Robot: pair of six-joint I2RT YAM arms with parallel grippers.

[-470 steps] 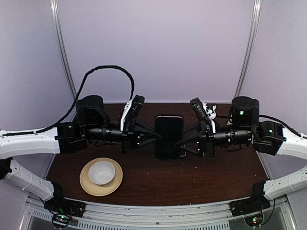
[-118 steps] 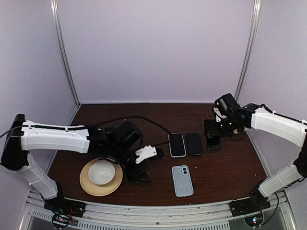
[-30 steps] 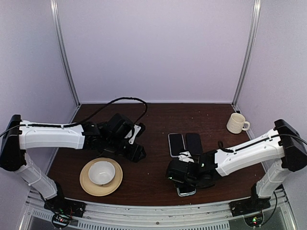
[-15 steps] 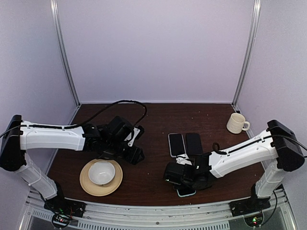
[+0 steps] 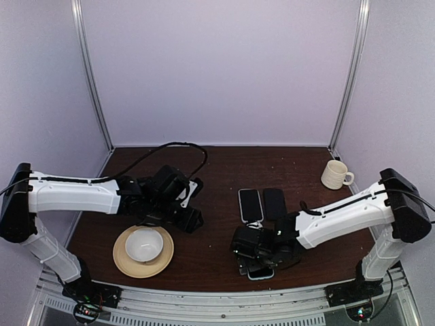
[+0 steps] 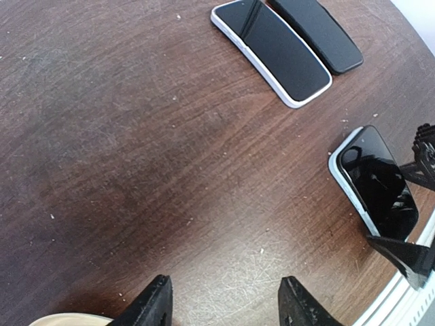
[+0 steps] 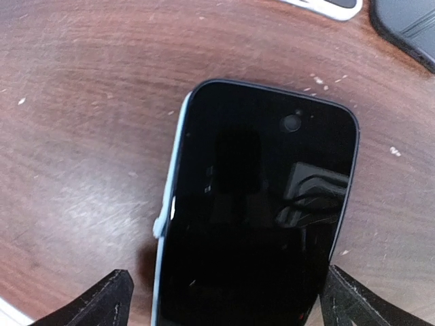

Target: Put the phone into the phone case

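The phone (image 7: 258,204) lies screen up near the table's front edge, a glossy black slab. It sits inside the phone case (image 7: 169,190), whose light-blue edge shows along the phone's left side. In the top view only its near end (image 5: 262,273) shows from under my right arm. My right gripper (image 7: 228,305) hangs low over it, open, one fingertip on each side of the phone's near end. My left gripper (image 6: 224,305) is open over bare wood at centre left (image 5: 194,219), holding nothing.
A white-rimmed phone (image 5: 250,204) and a matte black slab (image 5: 274,203) lie side by side just behind my right gripper. A white bowl (image 5: 143,244) sits on a tan plate (image 5: 122,261) at front left. A cream mug (image 5: 334,175) stands at back right.
My right gripper's jaws have spread wider around the phone, and that arm has slid slightly to the left. The left arm has barely moved.
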